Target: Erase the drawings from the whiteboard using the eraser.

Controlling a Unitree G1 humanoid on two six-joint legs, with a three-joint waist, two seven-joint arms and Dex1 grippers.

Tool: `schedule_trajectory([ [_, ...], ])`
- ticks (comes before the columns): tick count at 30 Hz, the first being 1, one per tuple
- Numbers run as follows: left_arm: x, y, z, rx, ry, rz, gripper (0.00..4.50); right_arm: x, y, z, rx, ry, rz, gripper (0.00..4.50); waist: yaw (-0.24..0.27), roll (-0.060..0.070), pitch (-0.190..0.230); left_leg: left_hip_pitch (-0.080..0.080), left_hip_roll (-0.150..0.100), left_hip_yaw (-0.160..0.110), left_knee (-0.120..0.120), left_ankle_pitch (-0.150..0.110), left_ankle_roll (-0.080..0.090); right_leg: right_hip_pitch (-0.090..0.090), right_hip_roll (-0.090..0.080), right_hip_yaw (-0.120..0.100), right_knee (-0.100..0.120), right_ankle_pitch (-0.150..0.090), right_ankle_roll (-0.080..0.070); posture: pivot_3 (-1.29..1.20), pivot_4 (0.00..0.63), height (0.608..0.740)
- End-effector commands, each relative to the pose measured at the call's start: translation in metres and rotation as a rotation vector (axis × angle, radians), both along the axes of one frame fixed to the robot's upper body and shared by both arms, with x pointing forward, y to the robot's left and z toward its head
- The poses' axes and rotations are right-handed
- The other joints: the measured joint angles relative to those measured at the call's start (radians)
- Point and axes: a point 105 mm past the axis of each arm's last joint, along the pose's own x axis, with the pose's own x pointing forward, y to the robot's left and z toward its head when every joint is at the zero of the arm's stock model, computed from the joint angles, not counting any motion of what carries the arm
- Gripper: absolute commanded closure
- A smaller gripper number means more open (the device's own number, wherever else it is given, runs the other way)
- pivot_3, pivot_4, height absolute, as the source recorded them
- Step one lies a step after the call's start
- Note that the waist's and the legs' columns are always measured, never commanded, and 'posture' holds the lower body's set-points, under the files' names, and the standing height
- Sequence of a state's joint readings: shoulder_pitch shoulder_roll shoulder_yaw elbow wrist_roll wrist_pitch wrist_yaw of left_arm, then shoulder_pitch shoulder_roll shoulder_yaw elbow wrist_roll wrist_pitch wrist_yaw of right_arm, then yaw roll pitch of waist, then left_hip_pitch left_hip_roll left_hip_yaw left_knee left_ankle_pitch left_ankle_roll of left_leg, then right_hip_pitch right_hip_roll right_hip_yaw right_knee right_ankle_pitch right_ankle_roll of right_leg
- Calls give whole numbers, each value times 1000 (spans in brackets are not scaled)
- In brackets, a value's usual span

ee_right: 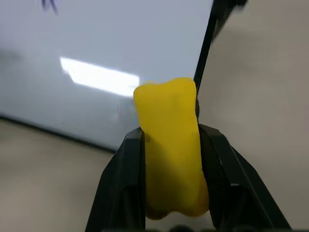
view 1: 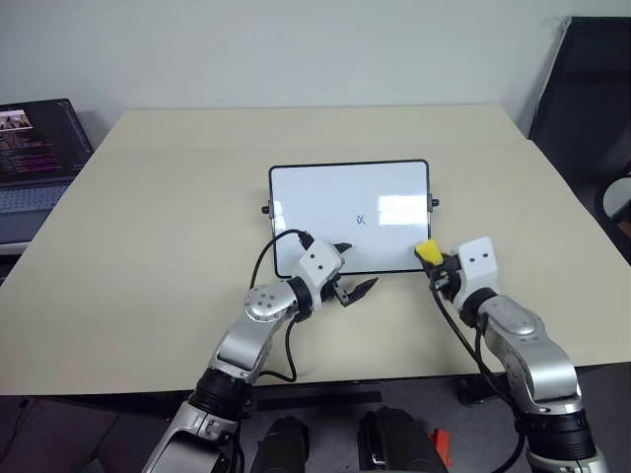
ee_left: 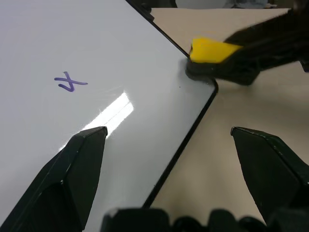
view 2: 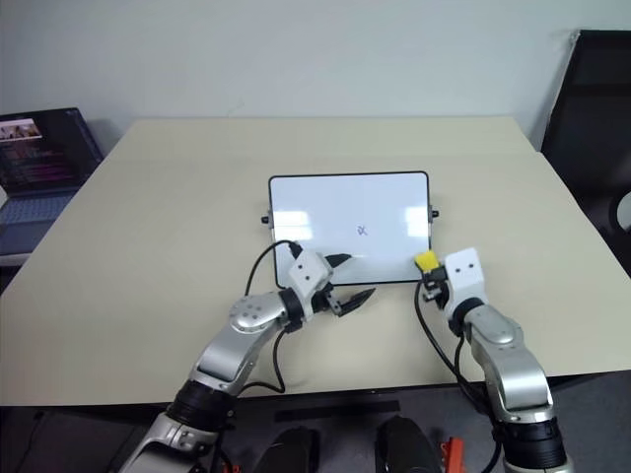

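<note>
With the right gripper (view 1: 435, 264) clamping the eraser (view 1: 427, 252) at the whiteboard (view 1: 325, 192)'s near right corner, the open-fingered left gripper (view 1: 353, 288), idling unbraced at its near edge, is risking the board sliding before the eraser reaches the central drawing (view 1: 361, 219).

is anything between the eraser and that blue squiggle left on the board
Nothing visible. The eraser, held in the right gripper, sits at the whiteboard corner; bare white surface runs to the drawing.

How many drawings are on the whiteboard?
1. A small blue squiggle sits near the middle of the whiteboard. The left gripper covers part of the board's near edge, so another could be hidden there.
</note>
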State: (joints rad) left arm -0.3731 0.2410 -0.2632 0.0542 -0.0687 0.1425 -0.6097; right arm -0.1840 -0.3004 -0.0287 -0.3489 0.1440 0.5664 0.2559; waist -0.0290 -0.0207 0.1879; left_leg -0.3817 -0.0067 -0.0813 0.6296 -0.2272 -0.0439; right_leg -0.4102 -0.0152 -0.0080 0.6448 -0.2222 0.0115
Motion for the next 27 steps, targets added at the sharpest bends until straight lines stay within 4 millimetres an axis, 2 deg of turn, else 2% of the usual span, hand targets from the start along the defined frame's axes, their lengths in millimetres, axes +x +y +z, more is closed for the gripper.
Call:
schedule_trajectory([
  [1, 9, 7, 17, -19, -74, 50, 0, -1, 0, 32, 45, -156, 6, 3314, 1, 0, 0, 0, 0, 0, 0, 0, 0, 0, 0, 0, 0, 0, 0, 0, 150, 740],
  [14, 17, 17, 22, -19, -99, 121, 0, 4, 5, 23, 36, -137, 16, 3314, 1, 0, 0, 0, 0, 0, -1, 0, 0, -1, 0, 0, 0, 0, 0, 0, 150, 740],
  [20, 23, 32, 20, -27, -102, 243, 0, 21, 34, 24, 43, -137, 90, 3314, -3, 0, 0, 0, 0, 0, -2, 0, 0, -1, 0, 0, 0, 0, 0, 0, 150, 740],
  [27, 26, 33, 19, -23, -108, 271, 0, 42, 69, 34, 65, -162, 174, 3314, 0, 0, 0, -1, -1, 0, -1, 0, 0, -1, -1, 0, 0, 0, 0, 0, 150, 740],
])
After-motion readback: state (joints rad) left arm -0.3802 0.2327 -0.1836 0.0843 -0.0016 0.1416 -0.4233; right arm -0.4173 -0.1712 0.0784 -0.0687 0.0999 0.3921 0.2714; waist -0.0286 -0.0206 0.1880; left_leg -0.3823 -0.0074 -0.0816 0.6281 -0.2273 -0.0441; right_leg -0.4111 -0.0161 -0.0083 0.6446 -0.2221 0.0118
